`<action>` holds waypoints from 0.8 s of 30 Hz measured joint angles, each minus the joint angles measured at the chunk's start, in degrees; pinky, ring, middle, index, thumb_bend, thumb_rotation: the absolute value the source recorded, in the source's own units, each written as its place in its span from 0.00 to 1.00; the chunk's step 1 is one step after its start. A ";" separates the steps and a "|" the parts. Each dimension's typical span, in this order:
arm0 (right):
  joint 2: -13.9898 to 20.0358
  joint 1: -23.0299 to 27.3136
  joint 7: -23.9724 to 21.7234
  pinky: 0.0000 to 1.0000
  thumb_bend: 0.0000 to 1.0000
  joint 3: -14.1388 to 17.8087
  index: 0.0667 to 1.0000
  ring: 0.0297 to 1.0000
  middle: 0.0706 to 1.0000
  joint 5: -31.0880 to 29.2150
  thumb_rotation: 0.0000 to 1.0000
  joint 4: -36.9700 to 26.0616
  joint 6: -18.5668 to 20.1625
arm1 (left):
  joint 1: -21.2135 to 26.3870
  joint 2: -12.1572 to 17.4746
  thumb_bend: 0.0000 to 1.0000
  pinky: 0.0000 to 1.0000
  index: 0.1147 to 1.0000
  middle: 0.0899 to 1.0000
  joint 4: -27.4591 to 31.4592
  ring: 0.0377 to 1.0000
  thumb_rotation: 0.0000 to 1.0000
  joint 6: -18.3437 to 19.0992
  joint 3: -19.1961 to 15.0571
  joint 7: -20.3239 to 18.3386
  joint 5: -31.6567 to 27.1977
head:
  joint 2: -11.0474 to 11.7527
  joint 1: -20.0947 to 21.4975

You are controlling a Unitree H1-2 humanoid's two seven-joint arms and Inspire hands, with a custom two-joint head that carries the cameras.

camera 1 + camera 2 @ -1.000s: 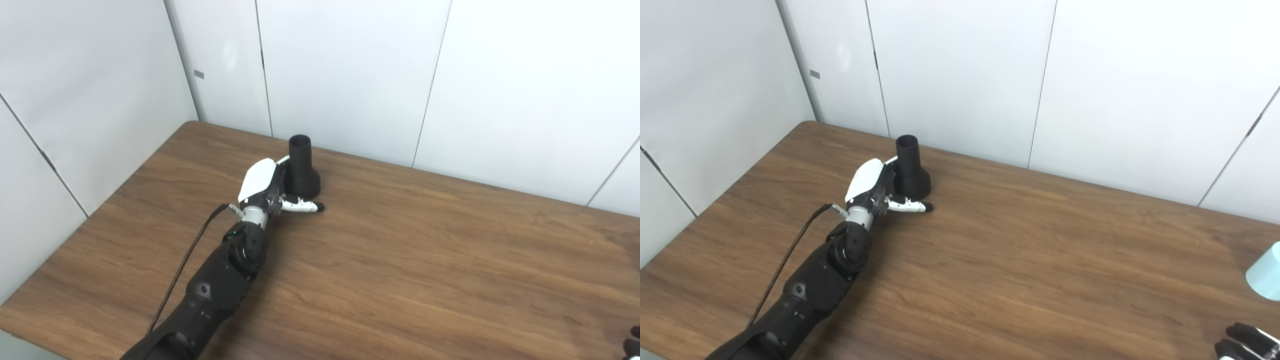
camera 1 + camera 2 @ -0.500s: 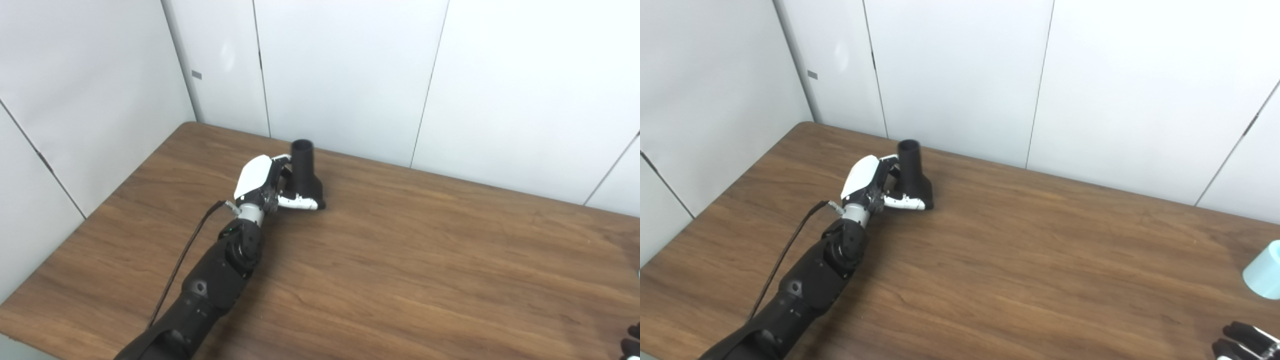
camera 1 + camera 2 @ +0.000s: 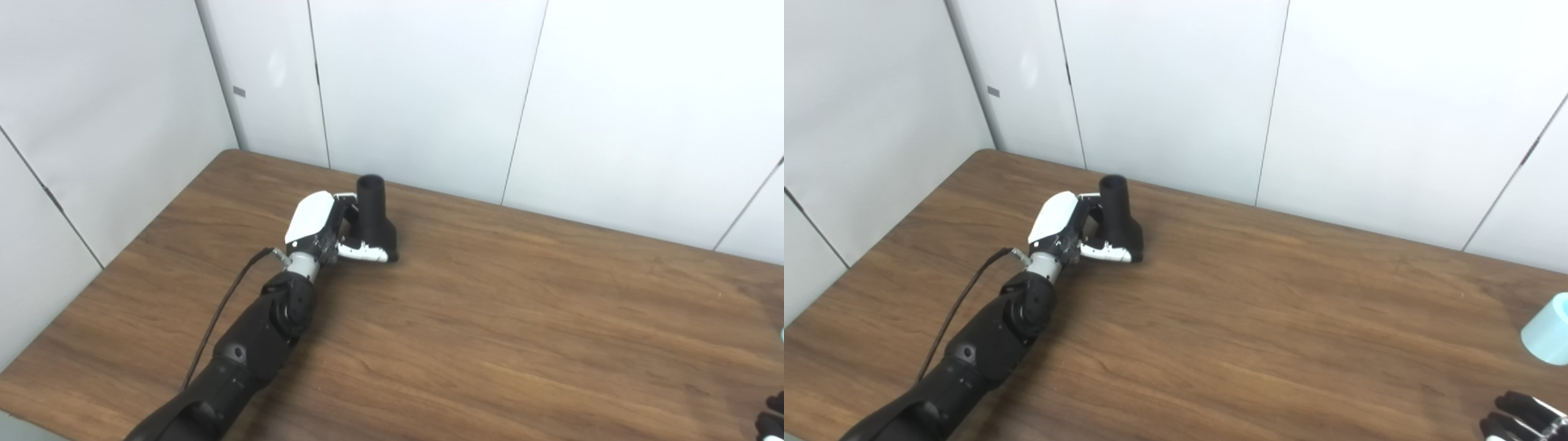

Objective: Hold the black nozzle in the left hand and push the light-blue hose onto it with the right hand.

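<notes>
Step in hand, by the look of it: securing the black nozzle (image 3: 372,214), the first half of the task. The nozzle sits toward the far left part of the worktop (image 3: 502,318), narrow tube end up and leaning a little, flared base low at the wood; whether the base touches the surface or is just clear of it cannot be told. The left robot hand (image 3: 331,229) is wrapped around the nozzle's lower body, thumb across the near side of the flare, other fingers curled behind the tube, so it is grasping the nozzle. The light-blue hose (image 3: 1546,327) shows mainly in the right eye view, as a pale cylinder end at the worktop's right edge, well apart from the nozzle. The right robot hand (image 3: 1522,416) is only partly in view at the bottom right corner, near the hose but not touching it; dark fingertips alone are seen, and its posture cannot be told. Judgement: hose not yet picked up. Next move likely calls for the right robot hand to take the hose, carry it across toward the nozzle, and line its open end up with the tube.
</notes>
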State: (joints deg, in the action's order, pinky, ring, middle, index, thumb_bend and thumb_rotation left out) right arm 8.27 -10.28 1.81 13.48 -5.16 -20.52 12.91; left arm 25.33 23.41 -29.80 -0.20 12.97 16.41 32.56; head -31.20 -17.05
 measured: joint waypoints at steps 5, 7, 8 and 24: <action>0.00 0.00 0.00 0.56 0.25 -0.05 0.59 0.64 0.64 0.18 0.13 -0.04 0.07 | 0.17 -0.04 0.52 0.22 0.45 0.37 -1.77 0.26 0.00 -1.25 1.88 3.38 1.64 | -0.35 0.35; 0.02 -0.03 0.08 0.56 0.25 -0.09 0.59 0.64 0.64 0.51 0.14 -0.10 0.22 | 0.01 -0.10 0.52 0.23 0.45 0.35 -1.98 0.27 0.00 -1.72 2.48 4.25 2.01 | -0.35 0.35; 0.04 -0.03 0.07 0.56 0.25 -0.18 0.59 0.64 0.64 0.65 0.15 -0.18 0.29 | 0.01 -0.05 0.52 0.25 0.45 0.35 -2.03 0.28 0.00 -1.84 2.76 4.24 2.06 | -0.26 0.35; -0.29 -0.03 0.18 0.51 0.28 -0.93 0.56 0.60 0.60 1.16 0.15 -0.96 0.27 | 0.82 0.82 0.53 0.15 0.42 0.42 -4.32 0.18 0.00 -4.54 5.97 5.38 4.22 | -0.97 3.34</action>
State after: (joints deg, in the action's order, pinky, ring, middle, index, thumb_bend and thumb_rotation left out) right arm 7.98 -10.31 1.99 12.55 -4.00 -21.48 13.18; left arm 26.15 24.23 -34.11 -4.74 18.94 21.79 36.78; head -32.17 -13.71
